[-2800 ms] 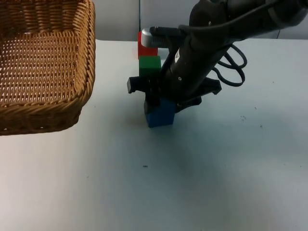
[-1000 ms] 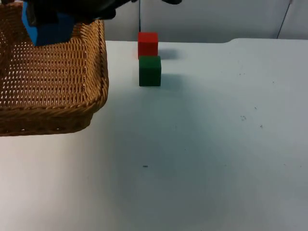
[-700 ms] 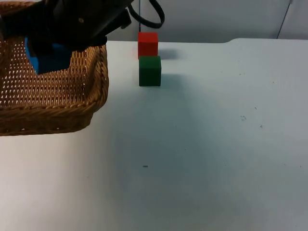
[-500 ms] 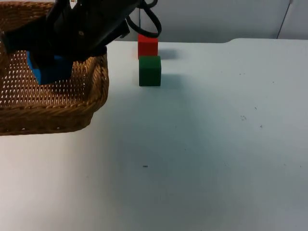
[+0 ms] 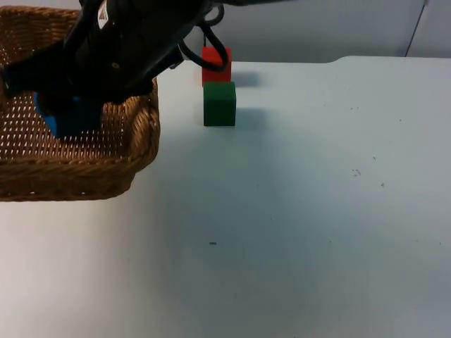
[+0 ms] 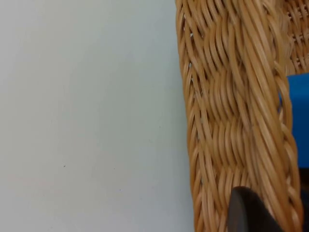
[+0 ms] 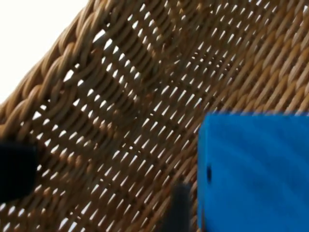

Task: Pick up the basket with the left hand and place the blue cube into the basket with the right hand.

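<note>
Your right gripper (image 5: 67, 113) is clamped on the blue cube (image 5: 70, 118), hanging inside the wicker basket (image 5: 106, 165) just above its floor; straight down finishes it; left gripper (image 6: 251, 212) grips the basket's rim.

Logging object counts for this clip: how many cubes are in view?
3. The blue cube is inside the basket under the right gripper; the green cube and red cube stand on the table.
</note>
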Controlling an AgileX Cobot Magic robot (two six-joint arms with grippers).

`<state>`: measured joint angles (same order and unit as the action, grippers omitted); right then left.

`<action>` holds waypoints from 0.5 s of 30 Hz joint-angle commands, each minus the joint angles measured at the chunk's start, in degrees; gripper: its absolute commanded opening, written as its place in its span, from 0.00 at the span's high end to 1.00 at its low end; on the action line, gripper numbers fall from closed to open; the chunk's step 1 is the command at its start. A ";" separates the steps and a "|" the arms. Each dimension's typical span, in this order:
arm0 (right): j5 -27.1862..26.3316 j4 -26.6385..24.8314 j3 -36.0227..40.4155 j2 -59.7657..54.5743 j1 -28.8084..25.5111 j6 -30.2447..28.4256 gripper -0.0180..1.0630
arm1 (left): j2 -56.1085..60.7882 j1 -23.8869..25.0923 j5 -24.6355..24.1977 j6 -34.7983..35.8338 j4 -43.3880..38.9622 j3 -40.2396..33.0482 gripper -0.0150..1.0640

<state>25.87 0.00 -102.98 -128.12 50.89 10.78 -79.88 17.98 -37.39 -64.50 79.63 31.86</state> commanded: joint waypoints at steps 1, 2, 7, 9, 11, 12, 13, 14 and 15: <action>-0.66 0.00 -0.62 0.48 0.19 -0.72 0.20 | 0.34 -0.45 -1.89 0.01 1.98 0.02 0.99; -0.53 0.00 -0.62 0.93 0.19 -1.17 0.04 | 0.34 -0.45 -1.89 0.01 1.98 0.02 0.99; -0.86 0.32 -0.62 3.84 0.19 -5.15 0.01 | 0.34 -0.45 -1.89 0.01 1.98 0.02 0.99; -1.11 0.32 -0.62 4.74 0.19 -5.25 0.01 | 0.34 -0.45 -1.89 0.01 1.98 0.02 0.99; -0.75 1.09 -0.62 6.67 0.19 -5.25 0.01 | 0.34 -0.45 -1.88 -0.10 1.98 0.02 0.99; 0.10 1.23 -0.62 7.55 0.19 -5.25 0.01 | 0.34 -0.45 -1.88 -0.25 1.98 0.02 0.99; 0.10 1.23 -0.62 7.55 0.19 -5.25 0.01 | 0.34 -0.45 -1.88 -0.25 1.98 0.02 0.99; 1.25 1.23 -0.62 8.66 0.19 -5.25 0.01 | 0.34 -0.45 -1.88 -0.25 1.98 0.02 0.99; 2.48 1.47 -0.62 9.79 0.19 -6.11 0.01 | 0.34 -0.45 -1.88 -0.25 1.98 0.02 0.99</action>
<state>27.54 0.68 -103.10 -119.38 50.89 5.44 -79.88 17.95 -37.51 -64.50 79.75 31.77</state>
